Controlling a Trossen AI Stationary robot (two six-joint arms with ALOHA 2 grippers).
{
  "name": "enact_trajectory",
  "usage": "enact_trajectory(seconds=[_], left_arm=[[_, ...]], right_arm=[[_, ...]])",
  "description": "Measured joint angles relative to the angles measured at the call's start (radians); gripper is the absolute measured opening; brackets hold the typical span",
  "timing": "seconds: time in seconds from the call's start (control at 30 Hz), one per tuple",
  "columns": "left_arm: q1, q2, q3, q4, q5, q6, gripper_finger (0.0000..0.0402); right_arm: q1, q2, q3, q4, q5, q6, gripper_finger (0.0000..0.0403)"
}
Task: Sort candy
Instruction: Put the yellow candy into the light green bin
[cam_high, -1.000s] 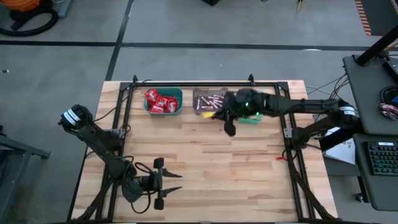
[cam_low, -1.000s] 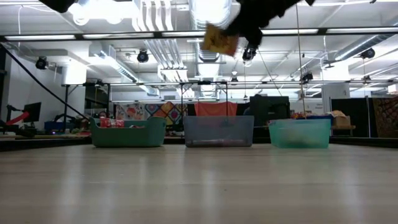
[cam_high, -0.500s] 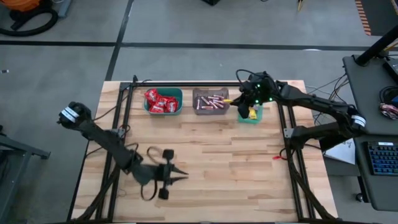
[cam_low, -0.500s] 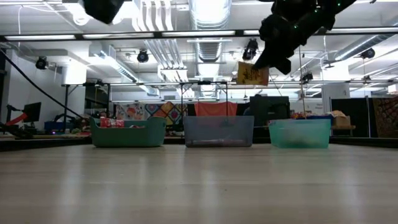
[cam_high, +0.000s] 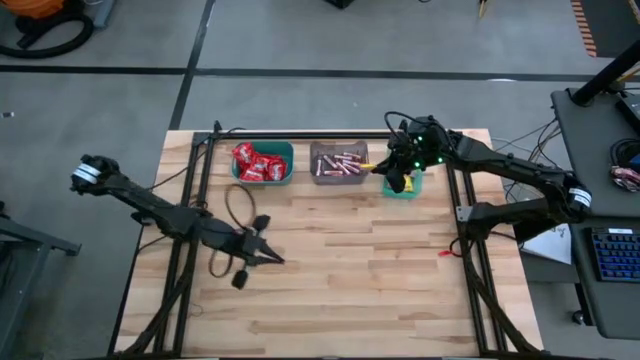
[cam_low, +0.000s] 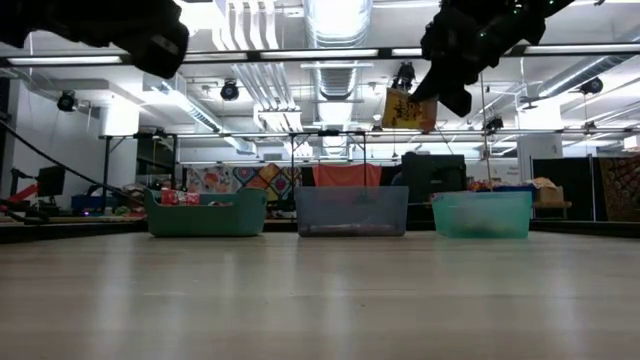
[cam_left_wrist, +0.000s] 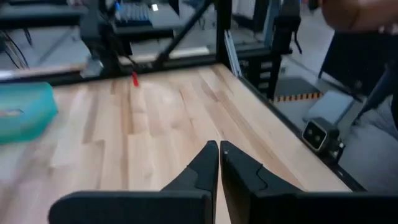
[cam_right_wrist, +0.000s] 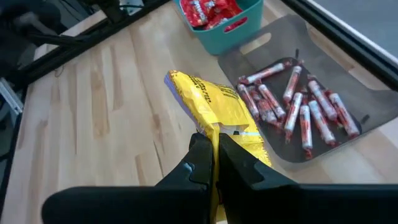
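Observation:
My right gripper (cam_right_wrist: 212, 148) is shut on a yellow candy packet (cam_right_wrist: 208, 102), high above the far edge by the green bin (cam_high: 405, 187); in the low view the packet (cam_low: 408, 110) hangs over the gap between the grey and green bins. The teal bin (cam_high: 263, 162) holds red packets (cam_right_wrist: 211, 9). The grey bin (cam_high: 338, 162) holds several pinkish sticks (cam_right_wrist: 298, 106). My left gripper (cam_high: 278, 261) is shut on nothing above the bare wood left of centre; its fingers (cam_left_wrist: 219, 152) point toward the table's right edge. My right gripper pinches the yellow packet's near end (cam_right_wrist: 219, 134) between its two fingers, which slant down toward the table's left. The rest of the packet sticks out past the fingertips. It is lifted clear of the table and bins, hanging tilted below the gripper.
The three bins stand in a row along the far edge, inside a black frame (cam_high: 300, 135). A small red object (cam_high: 443, 252) lies near the right rail. Bare wood fills the middle and near part of the table (cam_high: 350, 300).
My right gripper has carried the yellow packet from over the grey bin toward the table's right, to the green bin, and a little down. My left gripper has shut on nothing and swung from the near edge toward the table's middle.

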Motion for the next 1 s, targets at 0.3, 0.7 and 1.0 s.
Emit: enact_trajectory(seconds=[0.3,0.7,1.0], left_arm=[[0.001,-0.301,-0.201,0.055,-0.035,0.015,0.0],[0.001,-0.466,-0.282,-0.014,-0.059,-0.011,0.0],[0.001,-0.462,-0.282,-0.032,-0.084,-0.013,0.0]], right_arm=[[0.03,-0.013,-0.08,0.15,-0.05,0.083,0.0009],[0.003,-0.081,-0.157,0.283,-0.039,0.274,0.0009],[-0.162,-0.095,-0.157,0.136,-0.033,0.345,0.0009]])
